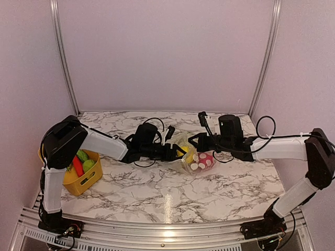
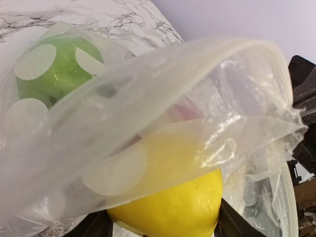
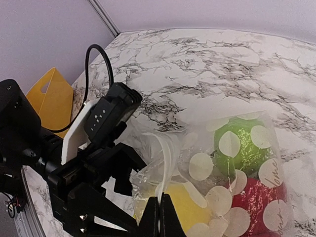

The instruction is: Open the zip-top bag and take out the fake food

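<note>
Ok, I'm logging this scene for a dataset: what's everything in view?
zip-top bag: one, clear with pale dots, mid-table between the grippers
yellow toy fruit: one, yellow, at bag's mouth
green toy fruit: one, green, inside bag
red toy fruit: one, red, inside bag
basket: one, yellow, table's left edge
basket toys: several, green and red, in basket
table: one, white marble
left gripper: one, black, shut on yellow toy fruit
right gripper: one, black, pinching bag's edge
</note>
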Robot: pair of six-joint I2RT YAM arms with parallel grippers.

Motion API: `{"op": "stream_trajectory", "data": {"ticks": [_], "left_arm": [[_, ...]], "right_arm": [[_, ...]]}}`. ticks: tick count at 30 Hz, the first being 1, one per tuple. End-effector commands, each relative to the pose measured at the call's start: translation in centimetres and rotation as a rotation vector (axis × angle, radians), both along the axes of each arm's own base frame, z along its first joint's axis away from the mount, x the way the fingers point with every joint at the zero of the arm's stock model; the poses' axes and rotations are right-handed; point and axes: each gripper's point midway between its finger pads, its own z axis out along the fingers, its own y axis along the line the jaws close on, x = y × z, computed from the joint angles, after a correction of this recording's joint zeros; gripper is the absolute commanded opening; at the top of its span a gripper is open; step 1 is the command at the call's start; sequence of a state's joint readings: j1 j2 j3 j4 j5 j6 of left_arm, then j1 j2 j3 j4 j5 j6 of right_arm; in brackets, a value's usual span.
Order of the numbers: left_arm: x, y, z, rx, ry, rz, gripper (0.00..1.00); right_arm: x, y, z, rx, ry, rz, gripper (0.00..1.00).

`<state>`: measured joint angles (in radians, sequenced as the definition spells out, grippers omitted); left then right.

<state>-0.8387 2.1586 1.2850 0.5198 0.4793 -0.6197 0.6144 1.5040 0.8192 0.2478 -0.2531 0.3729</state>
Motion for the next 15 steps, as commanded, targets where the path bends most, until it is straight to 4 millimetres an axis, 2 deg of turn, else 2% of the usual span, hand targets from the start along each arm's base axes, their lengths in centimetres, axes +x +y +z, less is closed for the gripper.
{"op": "stream_trajectory", "data": {"ticks": [1, 10, 13, 15], "left_arm": [[1.2, 3.2, 1.7, 0.08, -0.072, 0.084, 0.6], [0.6, 6.3, 7.1, 0.023, -0.137, 0.125, 0.6], [0.6, 9.2, 8.6, 0.037, -0.149, 0.188, 0.6], [0.6, 11.9, 9.1, 0.058, -0.145, 0.251, 0.6]], "right_arm": [[0.6, 0.1, 1.4, 0.028, -0.028, 0.001, 0.0], [0.8, 1.1, 1.2, 0.043, -0.021, 0.035, 0.0], [1.0, 1.2, 1.4, 0.041, -0.028, 0.036, 0.0], [1.1, 1.3, 1.7, 0.04, -0.036, 0.04, 0.0]]}}
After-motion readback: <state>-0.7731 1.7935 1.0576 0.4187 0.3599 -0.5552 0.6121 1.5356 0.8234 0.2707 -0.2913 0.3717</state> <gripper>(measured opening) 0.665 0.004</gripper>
